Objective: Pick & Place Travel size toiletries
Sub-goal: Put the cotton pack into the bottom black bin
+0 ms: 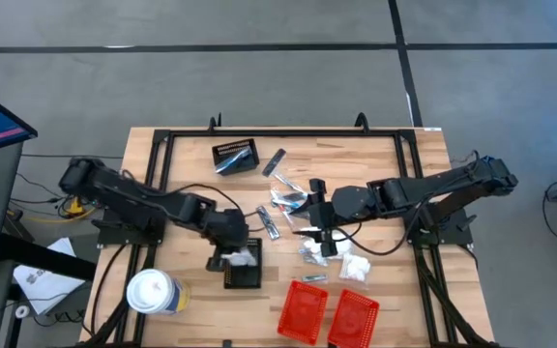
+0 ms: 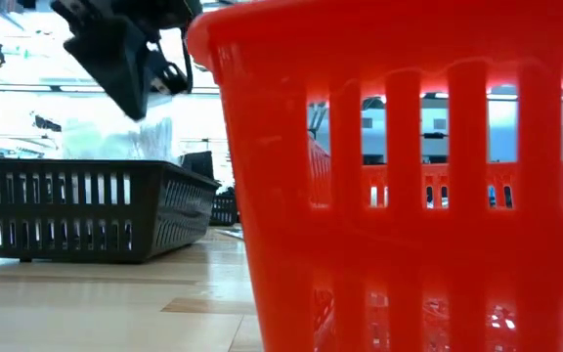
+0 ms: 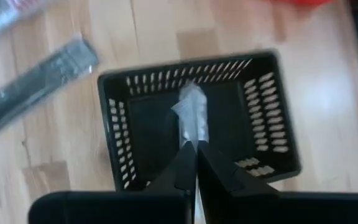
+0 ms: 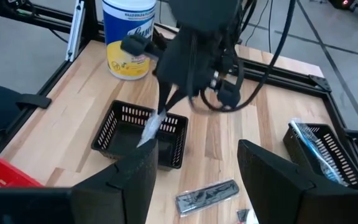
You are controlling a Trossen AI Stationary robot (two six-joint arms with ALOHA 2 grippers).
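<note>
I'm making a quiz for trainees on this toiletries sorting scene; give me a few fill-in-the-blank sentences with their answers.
1. The left claw is shut on a clear-wrapped ____.
2. It holds that item above a ____ basket.
3. The right claw is ____ and holds nothing.
4. Two ____ baskets stand side by side at the table's edge.

Missing words: packet; black; open; red
</note>
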